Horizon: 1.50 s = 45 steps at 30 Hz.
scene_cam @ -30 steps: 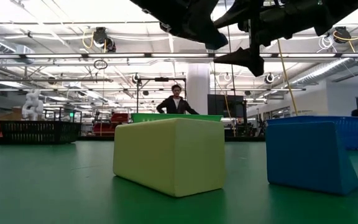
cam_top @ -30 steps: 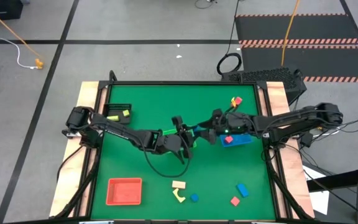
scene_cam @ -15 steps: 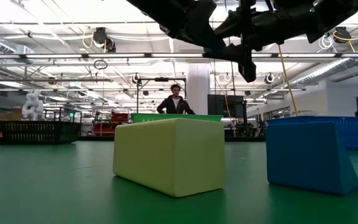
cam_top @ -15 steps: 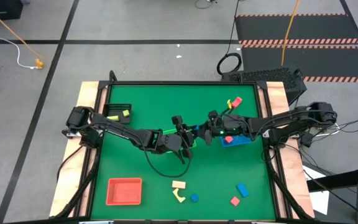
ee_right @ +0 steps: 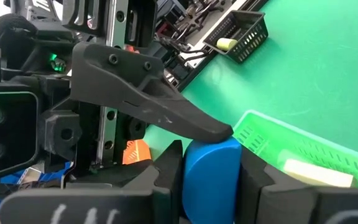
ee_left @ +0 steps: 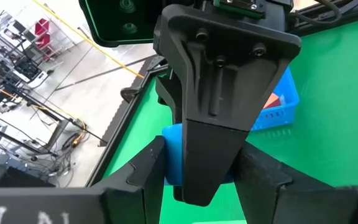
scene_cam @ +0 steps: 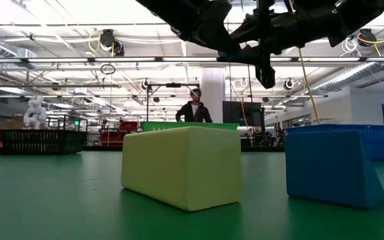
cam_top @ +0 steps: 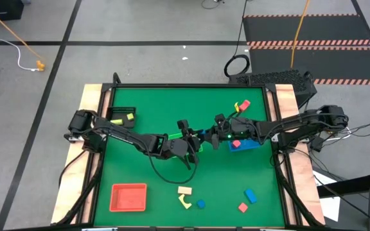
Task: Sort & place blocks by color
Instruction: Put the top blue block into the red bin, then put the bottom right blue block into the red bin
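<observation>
1. While the sort is, I judge, less than half done, the left gripper [cam_top: 191, 146] and right gripper [cam_top: 209, 136] meet above mid-table. Each wrist view shows the blue block [ee_right: 213, 165] pinched between that arm's own fingers, so this looks like a handover.
2. Placed: two yellow-green blocks [cam_top: 128, 118] in the black tray [cam_top: 115, 113], a cream one [ee_right: 319, 171] in the green tray [ee_right: 253, 134], and a red one [cam_top: 236, 144] in the blue tray [cam_top: 252, 144], which looks mis-sorted.
3. The red tray [cam_top: 128, 197] looks empty.
4. Left loose near the table's front edge: a cream bar [cam_top: 185, 190], a yellow arch [cam_top: 185, 202], two blue pieces [cam_top: 200, 204] [cam_top: 250, 195] and a red cube [cam_top: 243, 207].
5. In the way: only the arms themselves, crossing tightly. A person [scene_cam: 193, 107] stands far behind.
</observation>
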Each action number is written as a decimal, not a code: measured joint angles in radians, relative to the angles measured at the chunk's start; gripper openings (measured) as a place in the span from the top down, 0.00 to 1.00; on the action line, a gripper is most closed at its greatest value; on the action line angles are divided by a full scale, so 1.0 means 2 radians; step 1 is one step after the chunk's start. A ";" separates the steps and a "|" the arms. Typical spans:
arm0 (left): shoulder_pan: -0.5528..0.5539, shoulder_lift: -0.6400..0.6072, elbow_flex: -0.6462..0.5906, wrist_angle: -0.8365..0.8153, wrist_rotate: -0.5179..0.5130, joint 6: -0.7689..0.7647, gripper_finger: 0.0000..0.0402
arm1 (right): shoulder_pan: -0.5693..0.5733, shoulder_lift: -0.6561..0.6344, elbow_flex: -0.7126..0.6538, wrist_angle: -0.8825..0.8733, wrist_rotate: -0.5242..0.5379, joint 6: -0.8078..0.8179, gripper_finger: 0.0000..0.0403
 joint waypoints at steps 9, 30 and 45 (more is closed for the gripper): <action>0.000 0.000 0.000 0.002 0.003 -0.008 0.50 | 0.000 0.000 0.000 0.001 -0.011 -0.005 0.82; -0.001 0.000 0.001 0.002 0.003 -0.002 0.73 | -0.008 -0.003 -0.001 0.002 -0.012 -0.006 0.51; -0.001 0.000 0.003 -0.024 0.017 -0.017 0.75 | -0.036 -0.028 0.002 -0.097 -0.036 -0.033 0.24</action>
